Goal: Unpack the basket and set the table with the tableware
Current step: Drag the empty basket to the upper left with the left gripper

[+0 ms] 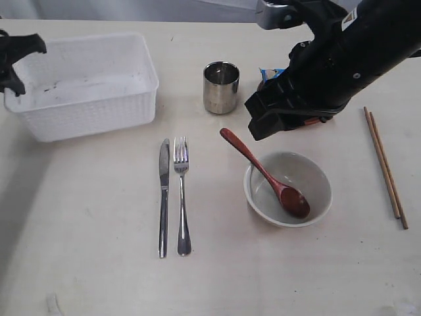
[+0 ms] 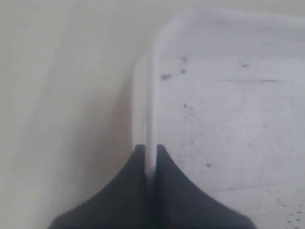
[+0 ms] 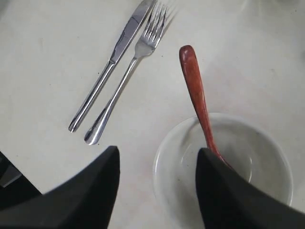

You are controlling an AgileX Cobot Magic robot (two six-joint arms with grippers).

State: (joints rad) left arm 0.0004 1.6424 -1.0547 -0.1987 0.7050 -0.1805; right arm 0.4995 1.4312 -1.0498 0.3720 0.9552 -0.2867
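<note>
My left gripper is clenched on the thin wall of the white basket, near one rounded corner. The basket is tilted and partly lifted at the far left of the table and looks empty, with only a few dark specks inside.

I hold it by one edge only, so if I lift it further the far end may hang down and the wall may slip out of my jaws. If I drag it, it may swing toward the steel cup or the knife and fork.

My right gripper is released, holding nothing, high above the table near the cream bowl. The wooden spoon leans out over the rim. A careless move down there could knock its handle and tip it out.
</note>
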